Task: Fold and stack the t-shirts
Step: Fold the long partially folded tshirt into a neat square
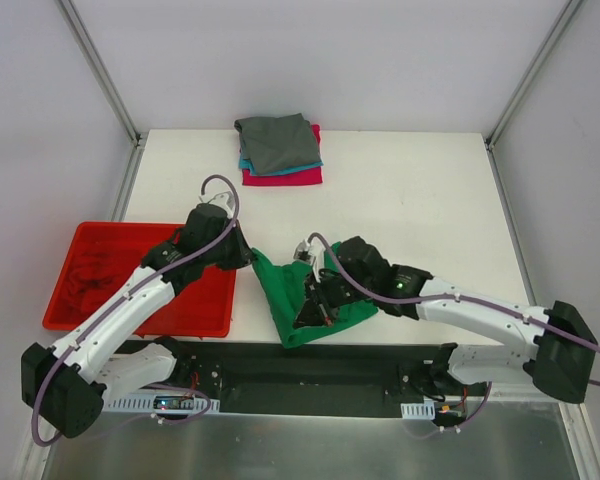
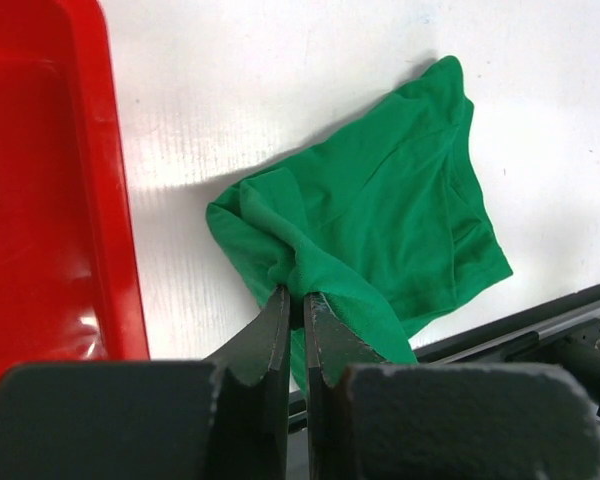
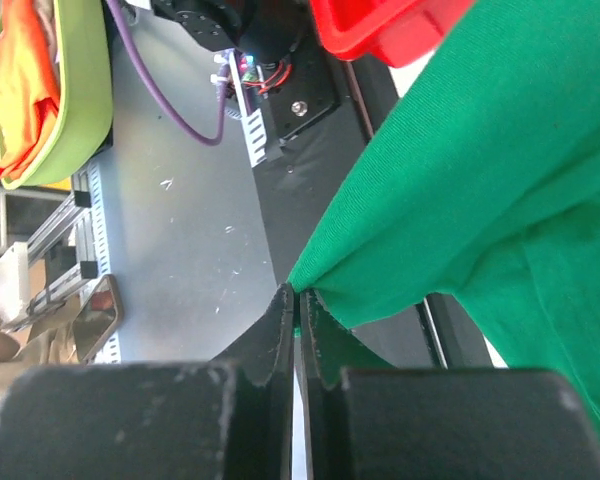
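Observation:
The bright green t-shirt point(image 1: 290, 295) lies crumpled at the table's near edge, between my two arms. My left gripper point(image 1: 248, 256) is shut on its left edge; the left wrist view shows the jaws point(image 2: 298, 297) pinching a fold of the green t-shirt point(image 2: 380, 220). My right gripper point(image 1: 318, 305) is shut on a corner of the same shirt, lifted over the table's front edge; the right wrist view shows the corner pinched at the tips point(image 3: 298, 292), with green cloth point(image 3: 480, 180) hanging above. A folded stack with a grey tee point(image 1: 278, 143) over teal and magenta ones point(image 1: 285, 177) sits at the back.
A red plastic bin point(image 1: 90, 245) stands at the left, close to my left arm, and shows in the left wrist view point(image 2: 50, 200). A black rail point(image 1: 310, 365) runs along the table's front edge. A green tub with orange cloth point(image 3: 40, 80) sits off the table.

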Controlling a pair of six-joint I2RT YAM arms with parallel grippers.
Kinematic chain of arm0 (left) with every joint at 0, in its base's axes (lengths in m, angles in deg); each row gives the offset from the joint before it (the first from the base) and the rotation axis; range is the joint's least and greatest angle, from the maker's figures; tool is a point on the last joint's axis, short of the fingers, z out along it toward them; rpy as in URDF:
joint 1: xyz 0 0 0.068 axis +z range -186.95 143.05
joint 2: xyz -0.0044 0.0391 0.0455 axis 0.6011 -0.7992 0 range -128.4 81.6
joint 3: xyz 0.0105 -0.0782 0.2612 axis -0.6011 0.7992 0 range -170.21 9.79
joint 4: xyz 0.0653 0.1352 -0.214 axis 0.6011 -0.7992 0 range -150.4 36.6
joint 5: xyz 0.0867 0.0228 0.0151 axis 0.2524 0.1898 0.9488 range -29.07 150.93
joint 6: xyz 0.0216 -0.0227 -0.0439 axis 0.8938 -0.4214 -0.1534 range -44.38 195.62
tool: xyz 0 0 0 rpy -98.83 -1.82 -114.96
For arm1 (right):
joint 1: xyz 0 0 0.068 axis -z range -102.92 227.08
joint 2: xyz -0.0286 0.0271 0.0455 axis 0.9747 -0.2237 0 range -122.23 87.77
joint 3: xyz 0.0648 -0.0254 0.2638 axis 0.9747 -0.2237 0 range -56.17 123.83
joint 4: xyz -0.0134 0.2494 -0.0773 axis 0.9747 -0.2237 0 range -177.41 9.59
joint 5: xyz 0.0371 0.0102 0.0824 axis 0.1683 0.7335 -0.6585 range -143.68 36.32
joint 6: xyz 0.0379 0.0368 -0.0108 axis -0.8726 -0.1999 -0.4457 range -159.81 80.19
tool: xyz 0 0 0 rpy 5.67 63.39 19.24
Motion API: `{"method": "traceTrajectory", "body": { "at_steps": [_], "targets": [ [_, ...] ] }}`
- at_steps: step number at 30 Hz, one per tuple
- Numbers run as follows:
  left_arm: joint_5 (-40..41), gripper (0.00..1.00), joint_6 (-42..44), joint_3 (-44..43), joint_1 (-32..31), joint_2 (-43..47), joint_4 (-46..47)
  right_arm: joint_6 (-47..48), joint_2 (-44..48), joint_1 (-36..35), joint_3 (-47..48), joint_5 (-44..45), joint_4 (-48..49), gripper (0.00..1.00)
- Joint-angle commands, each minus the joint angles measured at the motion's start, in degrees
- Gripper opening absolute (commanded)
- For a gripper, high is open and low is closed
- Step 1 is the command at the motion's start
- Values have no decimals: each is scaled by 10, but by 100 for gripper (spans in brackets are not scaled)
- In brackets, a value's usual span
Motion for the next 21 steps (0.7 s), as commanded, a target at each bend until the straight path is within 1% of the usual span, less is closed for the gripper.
{"method": "traceTrajectory", "body": {
  "at_steps": [1,7,11,17,21],
  "targets": [
    [-7,0,20,-43,-5,-27,46,-13,75,17,-32,20,-15,1],
    [-11,0,29,-91,-28,-68,52,0,142,42,-51,49,-66,1],
    [-2,0,30,-120,-47,-107,53,1,174,71,-68,54,-81,1],
    [5,0,34,-168,-65,-186,58,-8,178,112,-93,49,-93,1],
    [7,0,42,-216,-72,-247,61,-21,188,127,-109,76,-95,1]
  ]
}}
